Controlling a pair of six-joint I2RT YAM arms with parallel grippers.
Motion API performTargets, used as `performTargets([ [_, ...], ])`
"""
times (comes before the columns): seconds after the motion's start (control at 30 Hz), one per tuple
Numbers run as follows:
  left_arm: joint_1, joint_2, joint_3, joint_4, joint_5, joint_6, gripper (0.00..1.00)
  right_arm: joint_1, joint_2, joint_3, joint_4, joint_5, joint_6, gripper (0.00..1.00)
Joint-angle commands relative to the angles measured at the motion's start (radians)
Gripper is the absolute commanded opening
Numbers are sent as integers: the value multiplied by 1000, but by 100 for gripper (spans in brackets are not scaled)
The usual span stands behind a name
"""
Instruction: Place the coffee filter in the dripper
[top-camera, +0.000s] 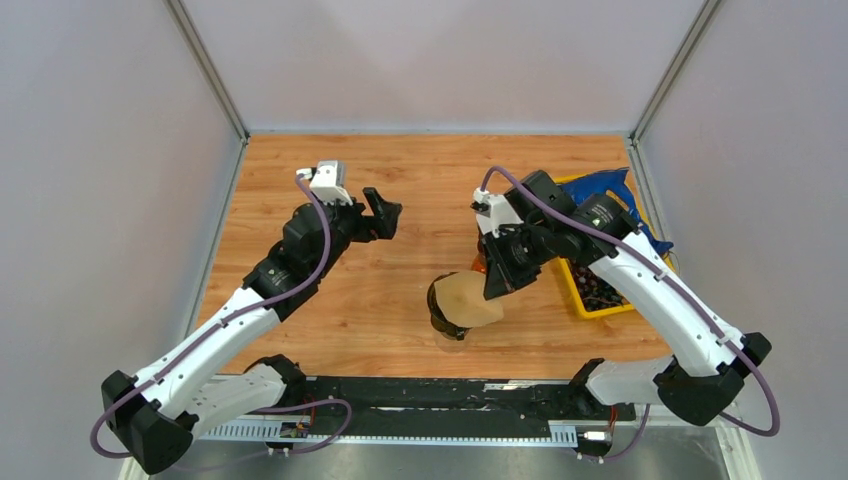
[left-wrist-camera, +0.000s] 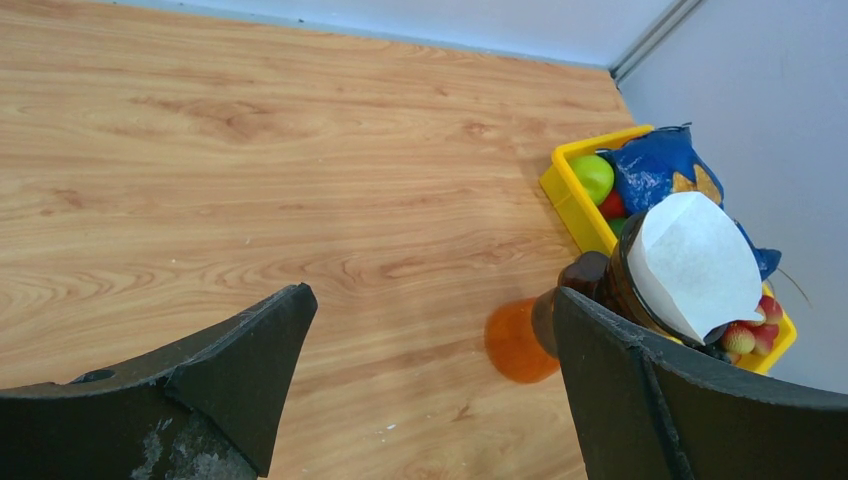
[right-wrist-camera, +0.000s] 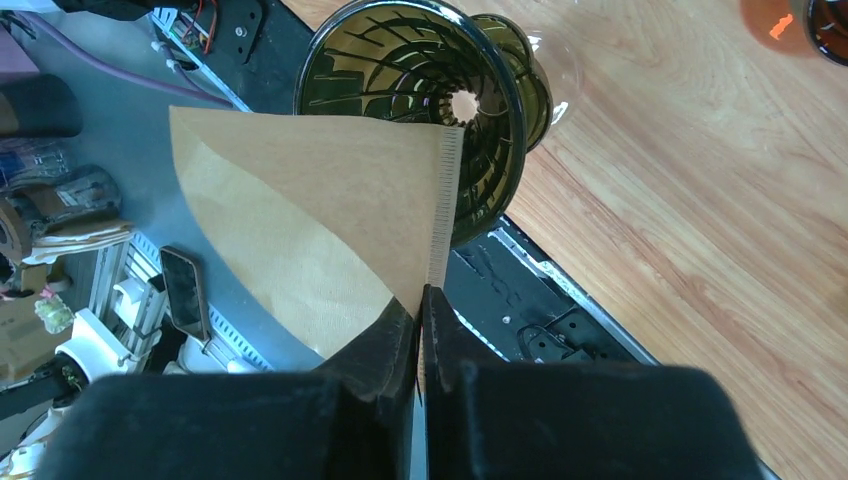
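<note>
The right gripper (right-wrist-camera: 422, 300) clenches the coffee filter (right-wrist-camera: 320, 220) by its seam corner, paper overlapping the dripper (right-wrist-camera: 400, 70). From above, the left gripper (top-camera: 385, 215) hangs released at the dripper's 11 o'clock.

Wood-grain table (top-camera: 420, 170), plain pale grey walls (top-camera: 440, 60) on three sides, metal corner posts (top-camera: 206, 65)

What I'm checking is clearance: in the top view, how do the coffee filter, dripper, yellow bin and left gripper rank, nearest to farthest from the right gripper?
1. coffee filter, pinched in the right gripper.
2. dripper, just left, partly hidden by the filter.
3. yellow bin, off to the right.
4. left gripper, far left, open.
</note>
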Motion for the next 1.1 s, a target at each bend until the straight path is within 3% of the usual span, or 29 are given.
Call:
performTargets([
  [0.0, 5, 8, -9, 35, -2, -12, 100, -1, 25, 11, 19, -36, 0, 8],
  [0.1, 6, 5, -19, 39, 1, -16, 100, 0, 54, 7, 25, -27, -5, 9],
  [0.3, 5, -4, -33, 44, 2, -15, 100, 0, 78, 46, 25, 12, -5, 35],
  [0.53, 5, -1, -30, 41, 18, -11, 100, -1, 78, 87, 34, 56, -7, 49],
  [0.77, 5, 1, -25, 33, 19, -13, 100, 1, 57, 122, 71, 264, 1, 48],
  [0.93, 5, 2, -19, 18, 6, -14, 100, 34, 34, 77, 170, 149, -26, 37],
  [1.07, 5, 6, -21, 12, -7, -21, 100, 100, 42, 52, 215, 148, -43, 32],
])
